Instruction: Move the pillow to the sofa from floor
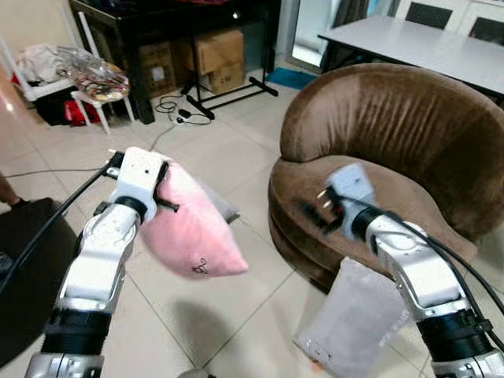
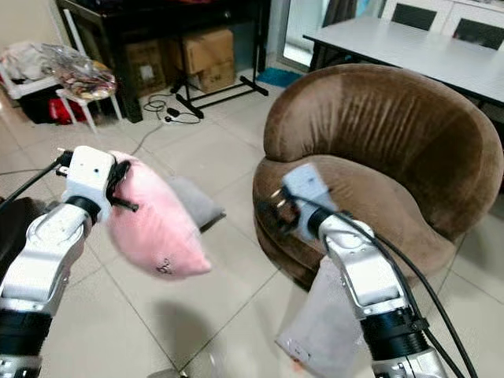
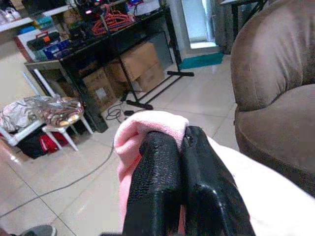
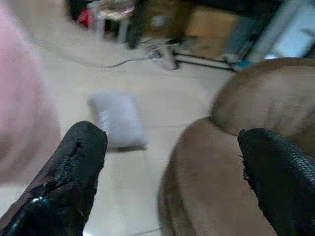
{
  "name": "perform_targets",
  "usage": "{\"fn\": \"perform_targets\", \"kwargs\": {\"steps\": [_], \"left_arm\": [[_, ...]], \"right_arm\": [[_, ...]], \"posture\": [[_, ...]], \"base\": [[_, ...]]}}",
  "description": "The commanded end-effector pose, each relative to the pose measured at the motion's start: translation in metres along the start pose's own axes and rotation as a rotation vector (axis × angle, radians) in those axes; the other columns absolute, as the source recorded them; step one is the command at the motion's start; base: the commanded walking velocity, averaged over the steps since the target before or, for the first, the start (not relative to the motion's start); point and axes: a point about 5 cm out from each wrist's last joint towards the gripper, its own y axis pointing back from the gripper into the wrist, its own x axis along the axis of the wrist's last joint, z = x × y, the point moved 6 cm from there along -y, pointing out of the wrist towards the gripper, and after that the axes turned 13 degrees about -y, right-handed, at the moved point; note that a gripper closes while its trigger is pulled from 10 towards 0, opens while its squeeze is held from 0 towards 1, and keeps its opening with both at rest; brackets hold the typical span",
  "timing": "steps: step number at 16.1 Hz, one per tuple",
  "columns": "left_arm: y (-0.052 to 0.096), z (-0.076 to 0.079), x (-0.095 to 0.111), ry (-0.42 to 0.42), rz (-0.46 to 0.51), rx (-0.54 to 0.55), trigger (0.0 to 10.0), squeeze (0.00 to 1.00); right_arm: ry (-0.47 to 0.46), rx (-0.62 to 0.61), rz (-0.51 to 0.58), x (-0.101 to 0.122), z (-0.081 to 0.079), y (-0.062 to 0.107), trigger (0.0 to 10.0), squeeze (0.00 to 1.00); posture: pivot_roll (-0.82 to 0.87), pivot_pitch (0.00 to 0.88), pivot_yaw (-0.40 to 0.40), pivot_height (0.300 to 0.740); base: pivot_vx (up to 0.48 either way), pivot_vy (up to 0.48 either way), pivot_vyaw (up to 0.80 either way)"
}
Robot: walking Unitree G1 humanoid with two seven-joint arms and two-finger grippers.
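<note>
Pale glossy tiled floor point(image 1: 236, 150) carries a round brown velvet sofa point(image 1: 394, 157); a small grey pillow point(image 4: 118, 119) lies flat on the tiles beside it; a grey pillow point(image 1: 354, 319) rests against the sofa's front; black cables point(image 1: 169, 106) trail near a black desk point(image 1: 157, 24); cardboard boxes point(image 1: 216, 59) stand beneath.

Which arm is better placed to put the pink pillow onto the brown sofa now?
Left. Its pincer is shut on the pink pillow, held off the floor beside the sofa. The right pincer hangs open and empty over the seat.
</note>
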Motion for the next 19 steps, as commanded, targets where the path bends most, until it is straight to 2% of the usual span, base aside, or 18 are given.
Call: {"fn": "perform_targets", "kwargs": {"steps": [1,2,3,5,6,7,8,10,11,14,15,16,19], "left_arm": [[0.009,-0.013,0.008,0.011,0.029,0.074,10.0,0.0],[0.016,-0.014,0.01,0.001,0.039,0.095,10.0,0.0],[0.027,-0.012,0.012,-0.018,0.05,0.108,10.0,0.0],[0.041,-0.001,0.014,-0.041,0.057,0.078,10.0,0.0],[0.044,0.001,0.013,-0.036,0.053,0.076,10.0,0.0],[0.049,0.002,0.01,-0.016,0.03,0.094,10.0,0.0],[0.051,0.001,0.008,0.006,0.021,0.111,10.0,0.0],[0.054,-0.003,0.012,0.068,0.034,0.151,10.0,0.0],[0.055,-0.004,0.011,0.079,0.026,0.157,10.0,0.0],[0.058,-0.009,0.01,0.103,0.022,0.18,10.0,0.0],[0.06,-0.011,0.012,0.111,0.026,0.183,10.0,0.0],[0.061,-0.011,0.012,0.11,0.026,0.186,10.0,0.0],[0.063,-0.013,0.011,0.111,0.02,0.192,10.0,0.0]], "right_arm": [[-0.076,-0.079,0.048,-0.001,0.009,0.006,10.0,0.0],[-0.122,-0.131,0.059,-0.007,0.013,0.011,10.0,0.0],[-0.208,-0.227,0.061,-0.02,0.02,0.019,10.0,0.0],[-0.368,-0.346,0.074,-0.036,0.026,0.03,10.0,0.0],[-0.406,-0.369,0.077,-0.039,0.028,0.032,10.0,0.0],[-0.492,-0.42,0.075,-0.045,0.034,0.037,10.0,0.0],[-0.512,-0.431,0.082,-0.045,0.037,0.038,10.0,0.0],[-0.515,-0.417,0.109,-0.036,0.036,0.036,10.0,0.0],[-0.488,-0.396,0.115,-0.032,0.034,0.034,10.0,0.0],[-0.486,-0.321,0.108,-0.026,0.022,0.027,10.0,0.0],[-0.45,-0.274,0.107,-0.022,0.016,0.025,10.0,0.0],[-0.424,-0.256,0.105,-0.021,0.013,0.023,10.0,0.0],[-0.424,-0.244,0.1,-0.021,0.01,0.019,10.0,0.0]], "posture": [[-0.01,0.0,-0.005,0.74],[-0.01,0.0,-0.007,0.74],[-0.01,0.0,-0.007,0.74],[0.0,0.0,-0.008,0.74],[0.0,0.0,-0.008,0.74],[0.0,0.0,-0.009,0.74],[0.0,0.0,-0.009,0.74],[0.0,0.0,-0.009,0.74],[0.0,0.0,-0.009,0.74],[0.02,0.0,-0.018,0.74],[0.02,0.0,-0.018,0.74],[0.02,0.0,-0.018,0.74],[0.04,0.0,-0.031,0.74]], "base": [[0.0,0.0,0.0],[0.0,0.0,0.0],[0.0,0.0,0.0],[0.0,0.182,0.0],[0.0,0.48,0.0],[0.0,0.48,-0.52],[0.0,0.48,-0.76],[0.0,0.24,-0.68],[0.0,0.0,0.0],[0.0,0.0,0.0],[0.281,0.0,0.0],[0.349,0.0,0.0],[0.389,0.0,0.0]]}}
